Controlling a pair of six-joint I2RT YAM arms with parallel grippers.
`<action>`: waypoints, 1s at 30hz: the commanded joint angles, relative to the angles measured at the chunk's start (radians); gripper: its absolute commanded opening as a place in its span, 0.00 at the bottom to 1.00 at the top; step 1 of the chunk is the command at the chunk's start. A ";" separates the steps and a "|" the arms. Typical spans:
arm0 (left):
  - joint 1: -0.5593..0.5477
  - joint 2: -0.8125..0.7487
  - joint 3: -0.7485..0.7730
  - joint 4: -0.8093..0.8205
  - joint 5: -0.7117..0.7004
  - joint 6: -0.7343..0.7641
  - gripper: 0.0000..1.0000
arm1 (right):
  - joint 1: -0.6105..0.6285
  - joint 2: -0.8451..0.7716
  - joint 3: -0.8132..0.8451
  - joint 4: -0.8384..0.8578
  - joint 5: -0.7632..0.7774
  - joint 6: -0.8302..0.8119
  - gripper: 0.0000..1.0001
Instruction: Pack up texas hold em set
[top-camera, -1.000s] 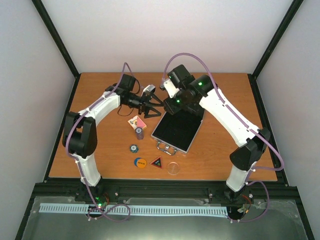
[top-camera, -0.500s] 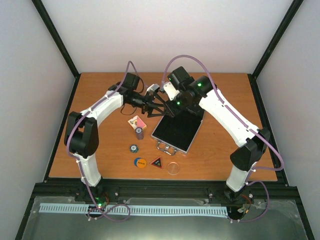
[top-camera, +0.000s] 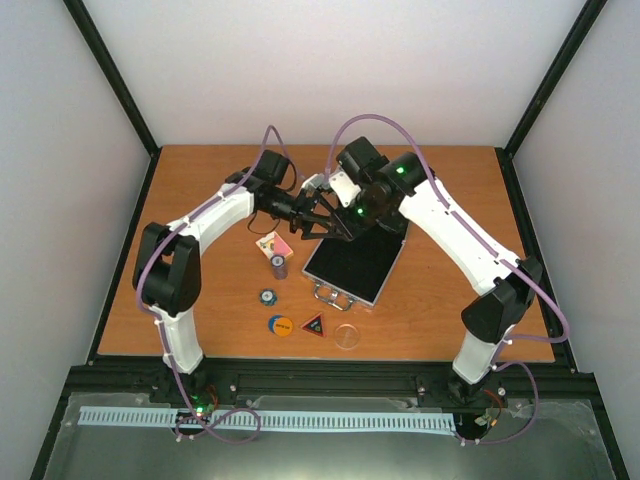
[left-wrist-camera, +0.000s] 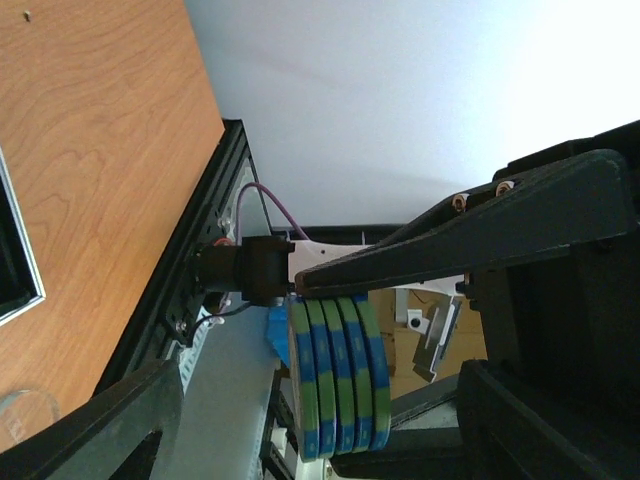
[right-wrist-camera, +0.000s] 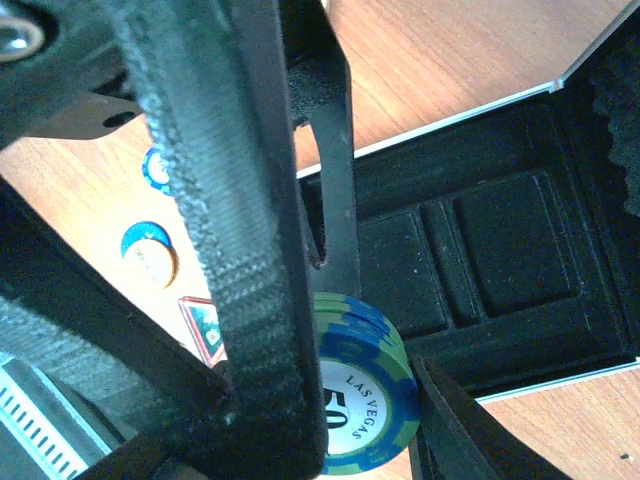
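Observation:
My right gripper (right-wrist-camera: 365, 405) is shut on a stack of green-blue poker chips (right-wrist-camera: 375, 395), pinching it by its rim above the open silver case (top-camera: 350, 262). The case's black lining (right-wrist-camera: 500, 240) shows below. My left gripper (left-wrist-camera: 320, 430) is open, its fingers (left-wrist-camera: 100, 430) standing on either side of the stack's (left-wrist-camera: 335, 375) flat faces with gaps. In the top view both grippers (top-camera: 322, 222) meet over the case's far left corner, hiding the stack. On the table lie a pink-white card pack (top-camera: 272, 242), a small chip stack (top-camera: 278, 266), an orange disc (top-camera: 280, 324), a black-red triangle (top-camera: 314, 324) and a clear disc (top-camera: 347, 336).
A single blue chip (top-camera: 267, 296) lies left of the case. The case's handle (top-camera: 330, 292) faces the near side. Black frame rails (top-camera: 130, 230) border the wooden table (top-camera: 450, 300).
My left arm has swung right until its gripper meets the right one, and its jaws have narrowed around the held chips. The right gripper has barely moved.

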 joint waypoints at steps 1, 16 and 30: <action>-0.066 0.021 0.035 -0.050 0.060 0.066 0.77 | -0.001 -0.053 -0.014 0.086 -0.023 0.006 0.03; -0.097 0.232 0.367 -0.932 0.300 0.912 0.64 | 0.038 -0.057 -0.022 0.073 -0.032 -0.010 0.03; -0.097 0.164 0.262 -0.907 0.300 0.944 0.59 | 0.037 -0.067 -0.039 0.078 0.022 -0.020 0.03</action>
